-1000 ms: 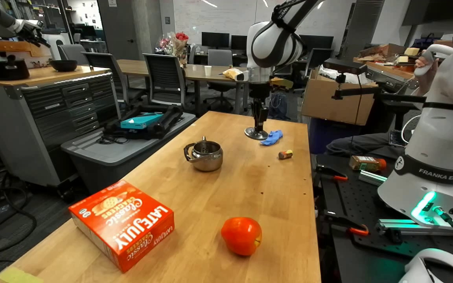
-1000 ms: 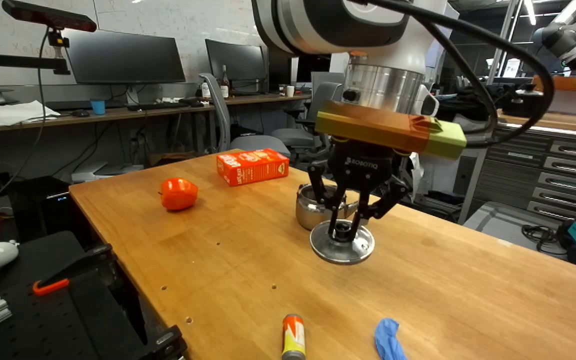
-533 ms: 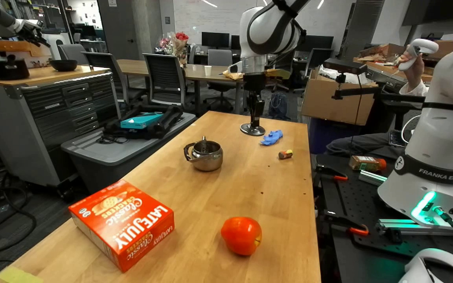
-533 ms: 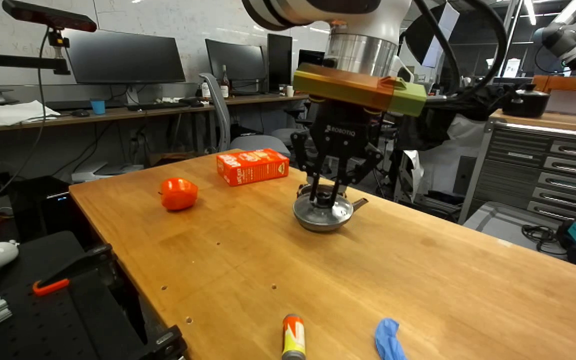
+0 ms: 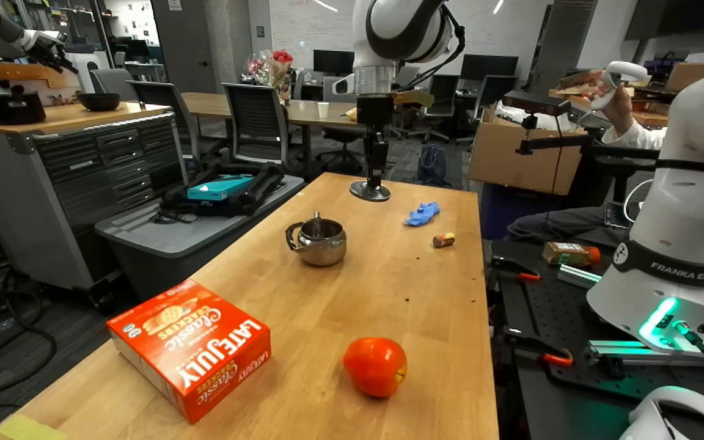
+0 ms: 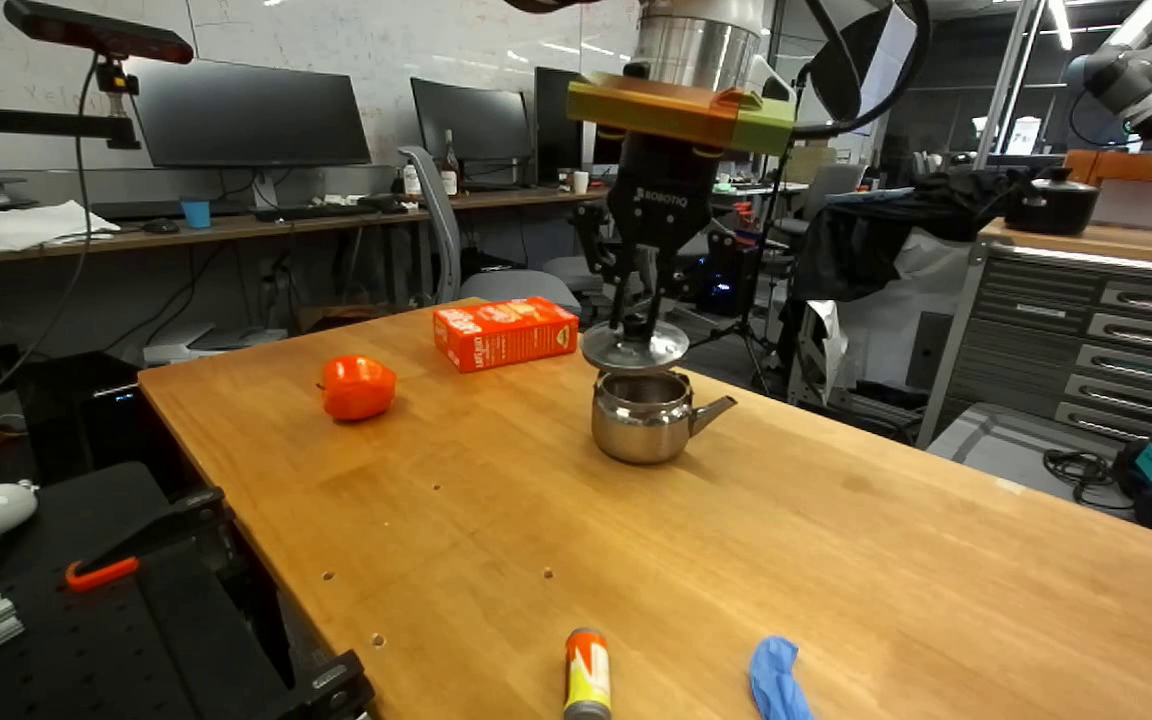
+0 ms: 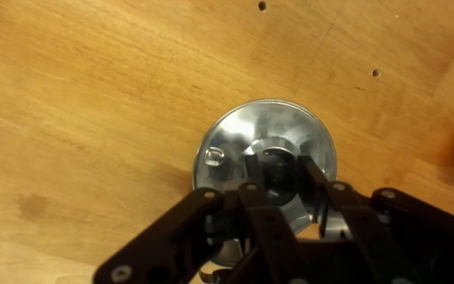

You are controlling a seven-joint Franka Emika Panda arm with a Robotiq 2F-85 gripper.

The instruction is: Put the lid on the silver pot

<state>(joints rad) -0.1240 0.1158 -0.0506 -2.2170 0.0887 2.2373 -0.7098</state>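
The round silver lid (image 5: 369, 192) hangs in the air, roughly level, in my gripper (image 5: 375, 178). The fingers close on the lid's black knob, as the wrist view (image 7: 278, 167) also shows. The silver pot (image 5: 321, 247) stands upright on the table, its dark inside open, with a spout and a side handle. In an exterior view the lid (image 6: 634, 352) appears just above the pot's rim (image 6: 642, 425); in the other angle it is apart from the pot, farther back. In the wrist view the pot (image 7: 229, 252) shows only partly, behind the lid and fingers.
A red cracker box (image 5: 193, 342) and a red tomato (image 5: 376, 366) lie on the table (image 5: 425, 318). A small battery-like cylinder (image 5: 443, 240) and a blue glove (image 5: 423, 214) lie near the robot-side edge. The robot base (image 5: 676, 263) stands beside that edge.
My gripper has moved with the lid, leftward and slightly up in an exterior view, and up and a little left in the other angle. The pot and other table things have not moved.
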